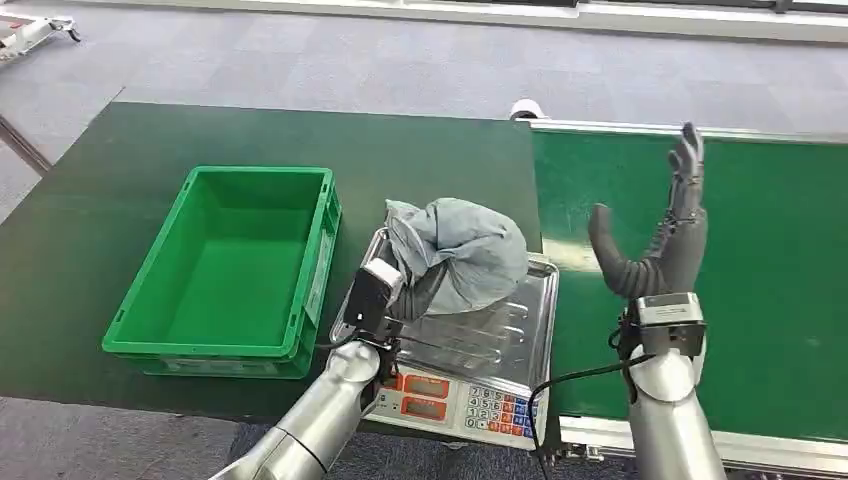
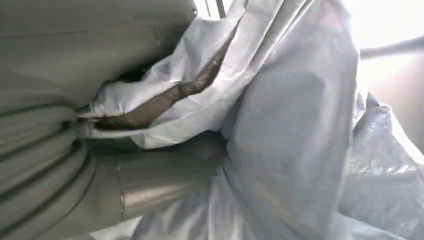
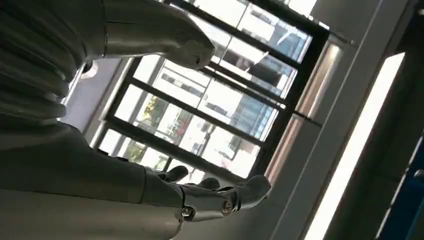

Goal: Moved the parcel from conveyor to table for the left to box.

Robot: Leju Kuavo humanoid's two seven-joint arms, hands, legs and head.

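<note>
Your left hand (image 1: pixel 385 295) reaches in from below over the scale's steel tray (image 1: pixel 500 335), wrist turned so the hand presses into the near left side of the parcel (image 1: pixel 460 250); in the left wrist view the thick thumb (image 2: pixel 165 182) lies under a fold of the grey film and the ribbed cover sits against the bag, so the fingers are wrapped into the parcel and gripping it, though how far they close behind the plastic you cannot tell.

Your right arm stands upright over the green conveyor (image 1: pixel 770 280), palm facing left toward the parcel; the right hand (image 1: pixel 665 235) is well apart from it, fingers straight and pointing up, thumb splayed out to the left, holding nothing; the right wrist view shows the thumb (image 3: pixel 165 37) and the dark fingers (image 3: pixel 225 195) spread wide with only windows behind them.

The parcel is a soft grey plastic mailer, crumpled and bulging, with a loose flap folded up at its left end; it is held up in your left hand above the far part of the tray, on the scale (image 1: pixel 455 400) at the dark green table (image 1: pixel 100 220) edge, just right of the green crate (image 1: pixel 235 265) and just left of the conveyor.
</note>
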